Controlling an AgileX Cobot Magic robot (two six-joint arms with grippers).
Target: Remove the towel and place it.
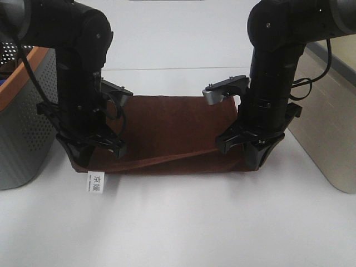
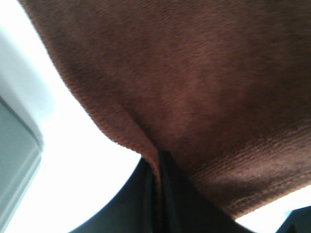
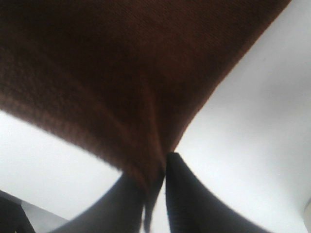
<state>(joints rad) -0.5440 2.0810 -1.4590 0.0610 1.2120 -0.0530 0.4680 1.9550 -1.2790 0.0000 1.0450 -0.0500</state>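
Towel (image 1: 167, 133): near corners hidden under both grippers; both wrist views cropped it at the frame edges. Label (image 1: 93, 183): print too small to read. Basket (image 1: 25, 117): cut off at left edge, contents unclear.

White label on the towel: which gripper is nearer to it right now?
Left. The left gripper pinches the towel at its near left corner, just above the white label. The right gripper is at the opposite near corner, across the towel's width.
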